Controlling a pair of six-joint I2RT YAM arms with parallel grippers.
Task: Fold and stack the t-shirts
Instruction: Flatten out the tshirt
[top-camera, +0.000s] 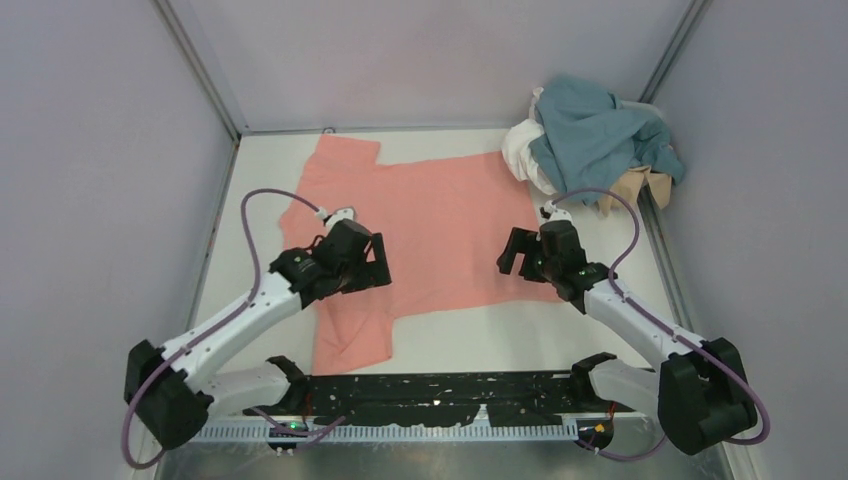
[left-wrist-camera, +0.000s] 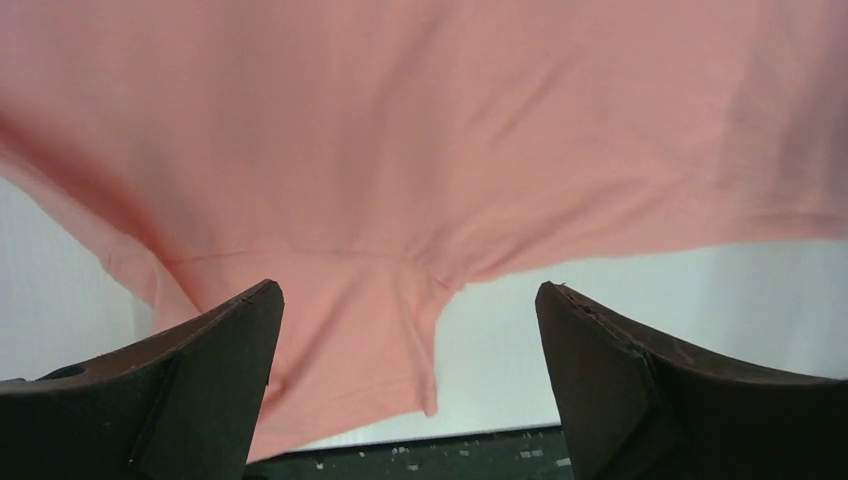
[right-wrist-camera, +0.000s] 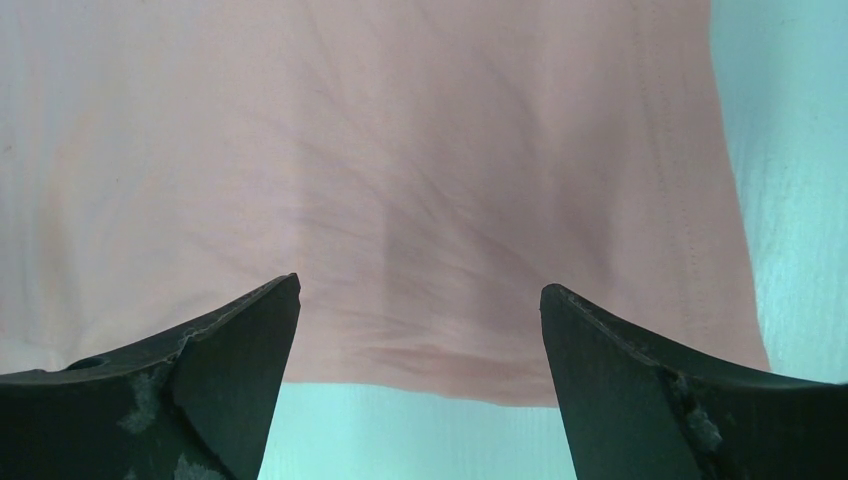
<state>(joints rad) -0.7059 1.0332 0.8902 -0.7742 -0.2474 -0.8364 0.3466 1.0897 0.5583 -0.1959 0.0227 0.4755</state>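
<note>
Four t-shirts show together only in the overhead view: a salmon-pink t-shirt (top-camera: 430, 220) lies spread flat in the middle of the white tabletop (top-camera: 450, 325), while a teal-blue t-shirt (top-camera: 600, 135), a white t-shirt (top-camera: 522, 155) and a tan t-shirt (top-camera: 630, 185) sit crumpled together in a heap at the far right corner, apart from the flat one. That view also places the arms, the left over the shirt's near-left part by the near sleeve and the right over its right edge, but it does not make the finger gaps clear. The wrist cameras do. From the left wrist, the left fingers (left-wrist-camera: 200, 380) stand wide apart with nothing between them, framing the sleeve and its underarm seam, bare tabletop to the right and a dark strip at the bottom edge. From the right wrist, the right fingers (right-wrist-camera: 660, 390) are equally wide apart and hold nothing, the shirt's corner and stitched hem lying beyond them with tabletop on the right and below. No fingertip touches the cloth.
</note>
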